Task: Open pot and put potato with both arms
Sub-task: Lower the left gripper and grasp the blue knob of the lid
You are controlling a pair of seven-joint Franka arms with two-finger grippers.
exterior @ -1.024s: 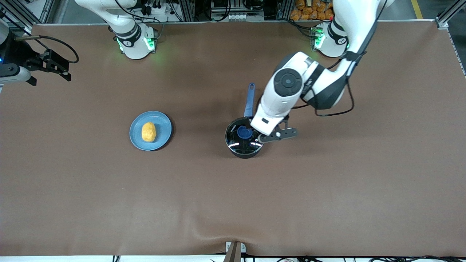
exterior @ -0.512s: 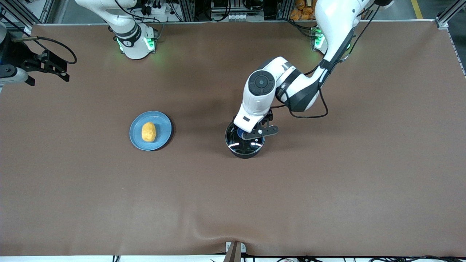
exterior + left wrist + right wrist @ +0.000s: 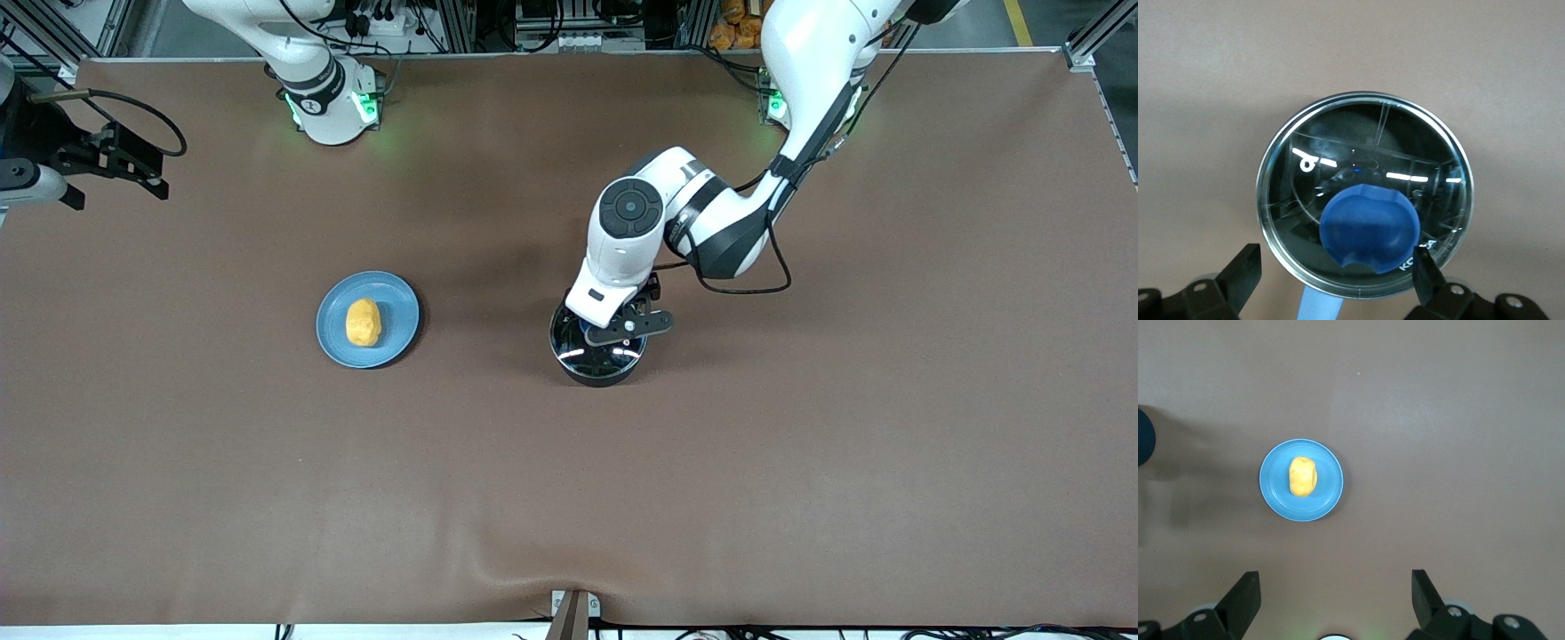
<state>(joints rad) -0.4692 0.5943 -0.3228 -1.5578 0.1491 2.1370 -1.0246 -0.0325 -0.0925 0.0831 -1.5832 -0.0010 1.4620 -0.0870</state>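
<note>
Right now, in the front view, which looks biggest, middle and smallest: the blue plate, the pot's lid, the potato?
1. blue plate
2. pot's lid, slightly smaller, partly hidden under the left gripper
3. potato, clearly smallest

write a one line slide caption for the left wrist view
Open left gripper poised above the pot, fingers apart around the glass lid's blue knob.

even overhead light, soft shadows; white glare streaks on the lid (image 3: 1365, 200) (knob slightly blurred).
</note>
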